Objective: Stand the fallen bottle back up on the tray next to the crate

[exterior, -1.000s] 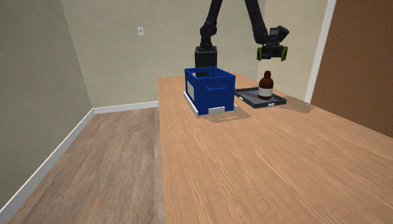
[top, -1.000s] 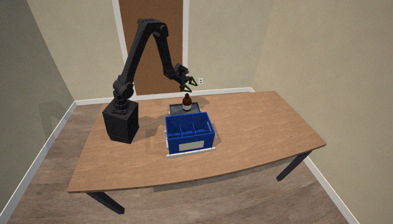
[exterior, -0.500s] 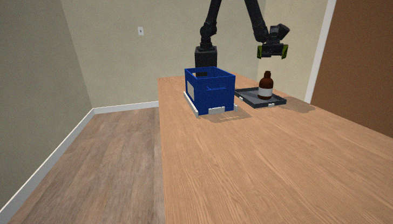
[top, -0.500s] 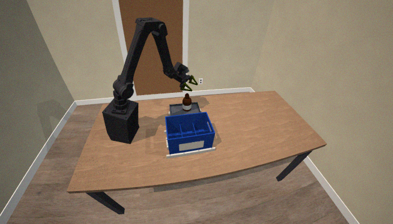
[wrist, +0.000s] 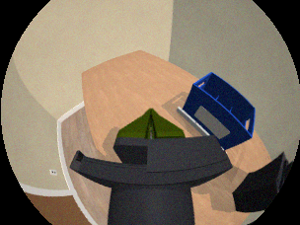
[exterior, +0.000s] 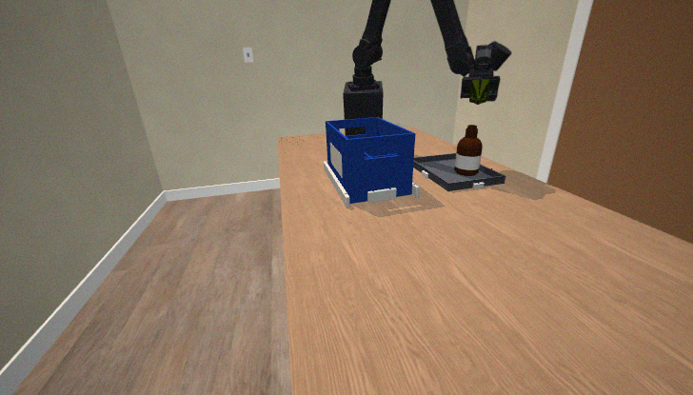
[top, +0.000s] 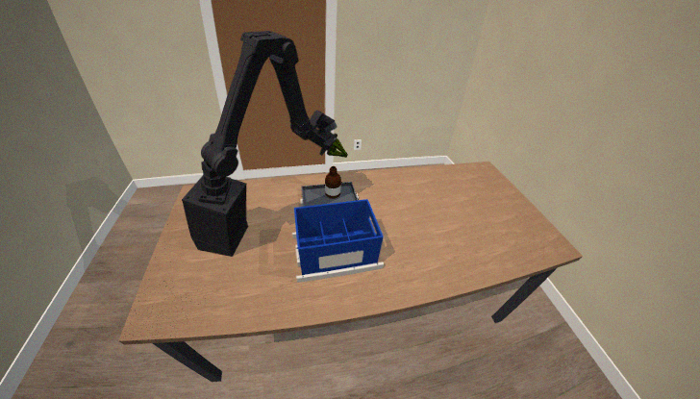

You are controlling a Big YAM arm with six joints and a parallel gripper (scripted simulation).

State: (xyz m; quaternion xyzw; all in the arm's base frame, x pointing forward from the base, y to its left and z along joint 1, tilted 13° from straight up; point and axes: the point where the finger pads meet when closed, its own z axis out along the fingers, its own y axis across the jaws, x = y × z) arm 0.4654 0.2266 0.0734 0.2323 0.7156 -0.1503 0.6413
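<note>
The brown bottle (top: pixel 333 182) (exterior: pixel 468 150) with a white label stands upright on the dark grey tray (top: pixel 312 198) (exterior: pixel 448 186). My gripper (top: pixel 345 155) (exterior: pixel 478 102) (wrist: pixel 151 112) is shut, its green fingers together with nothing between them. It hangs in the air above the bottle, with a gap between fingertips and bottle cap. In the wrist view the bottle and the tray are hidden behind the gripper. The blue crate (top: pixel 340 257) (exterior: pixel 378 165) (wrist: pixel 209 118) stands upright beside the tray.
White strips (top: pixel 340 272) (exterior: pixel 335 184) lie along the foot of the crate. The crate's inside shows thin dividers and no bottles. The black arm base (top: pixel 215 223) (exterior: pixel 362 99) stands at the table's end, to the left of the crate in the top view.
</note>
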